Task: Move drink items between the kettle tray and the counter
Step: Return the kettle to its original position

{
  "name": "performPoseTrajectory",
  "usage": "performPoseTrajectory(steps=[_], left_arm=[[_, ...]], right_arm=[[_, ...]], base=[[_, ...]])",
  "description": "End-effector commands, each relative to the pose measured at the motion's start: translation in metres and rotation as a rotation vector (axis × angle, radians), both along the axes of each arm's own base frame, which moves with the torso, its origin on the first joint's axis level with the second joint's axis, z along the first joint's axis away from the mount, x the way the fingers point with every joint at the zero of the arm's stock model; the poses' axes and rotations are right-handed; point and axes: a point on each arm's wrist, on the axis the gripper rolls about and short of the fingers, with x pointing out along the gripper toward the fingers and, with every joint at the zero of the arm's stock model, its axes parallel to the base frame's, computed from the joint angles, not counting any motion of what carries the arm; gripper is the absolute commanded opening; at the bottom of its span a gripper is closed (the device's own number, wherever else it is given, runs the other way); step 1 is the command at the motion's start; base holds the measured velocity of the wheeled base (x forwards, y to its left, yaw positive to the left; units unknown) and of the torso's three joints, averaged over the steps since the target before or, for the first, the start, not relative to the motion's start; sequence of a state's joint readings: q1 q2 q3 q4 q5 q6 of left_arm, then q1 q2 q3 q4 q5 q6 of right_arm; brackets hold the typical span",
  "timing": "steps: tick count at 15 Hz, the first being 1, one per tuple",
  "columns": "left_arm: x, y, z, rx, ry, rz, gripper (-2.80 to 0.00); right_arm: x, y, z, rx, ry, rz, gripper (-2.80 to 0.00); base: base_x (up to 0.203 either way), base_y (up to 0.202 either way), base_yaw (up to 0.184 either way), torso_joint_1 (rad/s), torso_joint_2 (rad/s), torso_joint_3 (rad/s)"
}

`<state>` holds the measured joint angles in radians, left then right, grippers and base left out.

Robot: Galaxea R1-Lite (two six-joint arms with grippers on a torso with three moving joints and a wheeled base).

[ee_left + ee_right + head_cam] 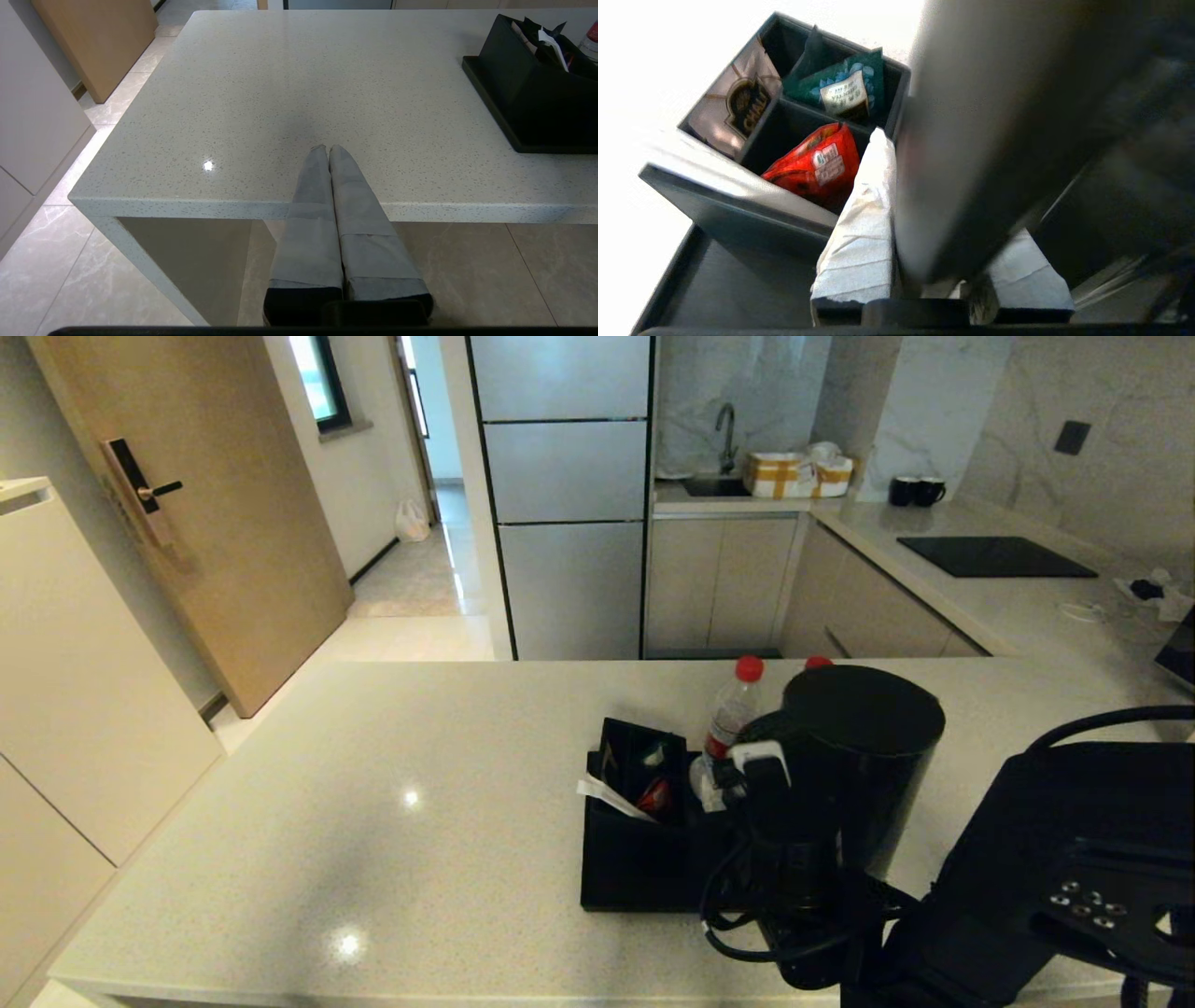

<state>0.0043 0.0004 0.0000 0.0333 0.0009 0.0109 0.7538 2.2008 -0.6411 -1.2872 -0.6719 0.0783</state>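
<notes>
We find the kettle [864, 756] at about 4 o'clock on the counter [373, 821], standing over the right half of the tray [635, 882], with the sachet box [639, 770] just at its 9 o'clock and one bottle [730, 719] behind. Our right gripper [938, 242] is clamped on the kettle's handle, a padded finger on each side of it. The left gripper [327, 154] hangs closed off the counter's near edge, idle. We judge the kettle rigid, smooth-walled, heavy if filled; the handle is the sound hold. The second bottle shows only a red cap [819, 662]; kettle base and coasters are hidden.
</notes>
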Motion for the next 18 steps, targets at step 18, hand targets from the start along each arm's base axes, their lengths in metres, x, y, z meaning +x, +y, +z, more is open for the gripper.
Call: performPoseTrajectory(steps=[18], left_arm=[[0.0, 0.0, 0.0, 0.0, 0.0, 0.001, -2.8]], right_arm=[[0.008, 0.007, 0.025, 0.012, -0.06, 0.003, -2.8]], base=[[0.0, 0.0, 0.0, 0.0, 0.0, 0.0]])
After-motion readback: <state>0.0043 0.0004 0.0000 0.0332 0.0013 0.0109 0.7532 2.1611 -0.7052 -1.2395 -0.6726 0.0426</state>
